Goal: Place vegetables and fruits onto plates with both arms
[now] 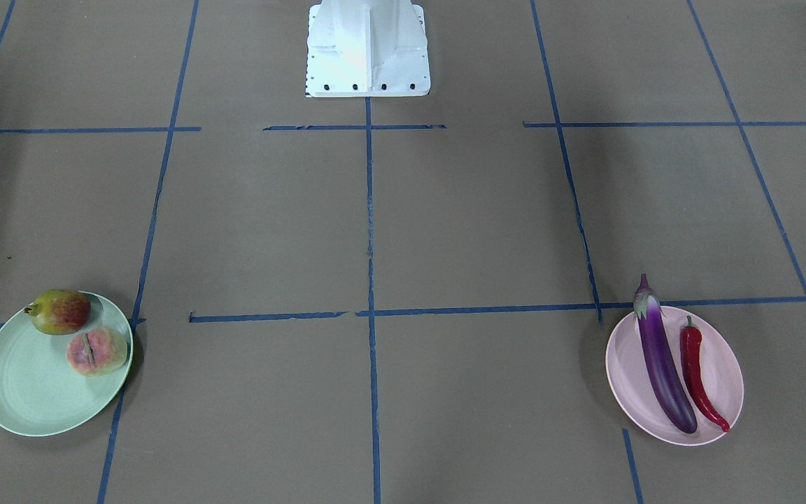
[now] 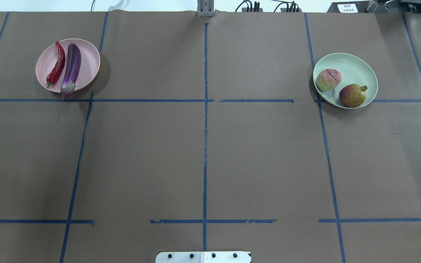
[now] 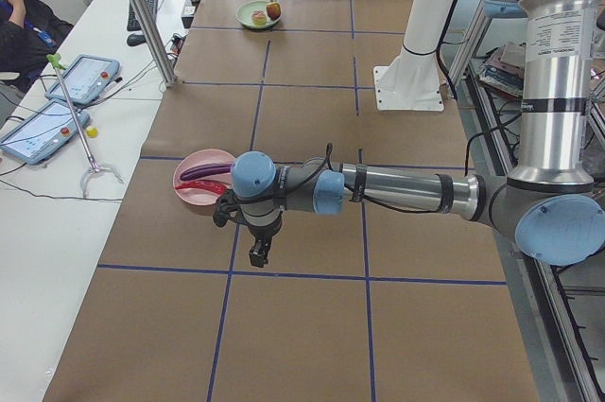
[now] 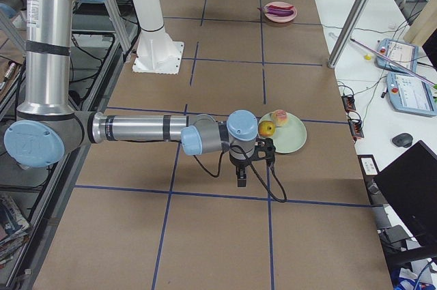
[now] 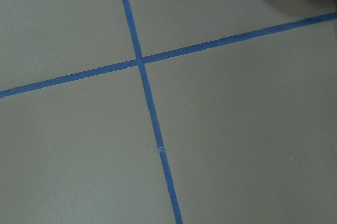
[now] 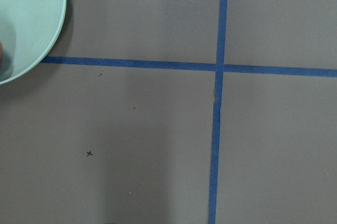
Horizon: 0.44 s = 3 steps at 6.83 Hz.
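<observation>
Fruits and vegetables lie on their plates on the brown surface (image 2: 141, 157).
The eggplant (image 2: 71, 65) and chili pepper (image 2: 57, 65) lie side by side on the pink plate (image 2: 90, 60) at far left. The red-and-yellow fruit (image 2: 352, 95) and peach-like fruit (image 2: 328, 79) rest on the mint plate (image 2: 358, 67) at far right. The left fingers (image 3: 257, 255) and right fingers (image 4: 240, 179) point down, each near its plate. Both pairs are apart.

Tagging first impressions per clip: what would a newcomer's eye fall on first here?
Two filled plates: a pink plate with a purple eggplant and red chili pepper on the robot's left, a mint green plate with a peach-like fruit and a red-and-yellow fruit on its right. The left arm and right arm each stretch out level near their plates.
</observation>
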Available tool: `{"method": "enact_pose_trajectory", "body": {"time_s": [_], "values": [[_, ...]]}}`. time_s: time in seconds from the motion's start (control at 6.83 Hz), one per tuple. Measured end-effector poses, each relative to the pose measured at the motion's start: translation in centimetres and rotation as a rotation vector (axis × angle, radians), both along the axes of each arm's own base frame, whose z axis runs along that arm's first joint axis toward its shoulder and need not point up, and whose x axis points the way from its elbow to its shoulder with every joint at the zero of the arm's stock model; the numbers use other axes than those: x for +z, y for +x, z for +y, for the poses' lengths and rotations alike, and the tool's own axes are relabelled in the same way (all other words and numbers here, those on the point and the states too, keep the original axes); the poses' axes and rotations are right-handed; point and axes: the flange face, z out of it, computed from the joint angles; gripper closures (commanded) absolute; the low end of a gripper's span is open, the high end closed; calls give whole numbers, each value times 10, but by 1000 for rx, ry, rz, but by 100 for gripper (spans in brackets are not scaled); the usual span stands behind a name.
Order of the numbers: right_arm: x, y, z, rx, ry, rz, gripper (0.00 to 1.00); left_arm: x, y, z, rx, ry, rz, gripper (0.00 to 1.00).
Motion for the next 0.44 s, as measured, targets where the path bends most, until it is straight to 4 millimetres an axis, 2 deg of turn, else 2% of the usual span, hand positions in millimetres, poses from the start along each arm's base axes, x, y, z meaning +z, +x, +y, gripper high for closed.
{"method": "enact_pose_trajectory", "body": {"time_s": [0.44], "values": [[9,1,18,-1,-15,4,0,20,-9,21,-21,-39,1,0]]}}
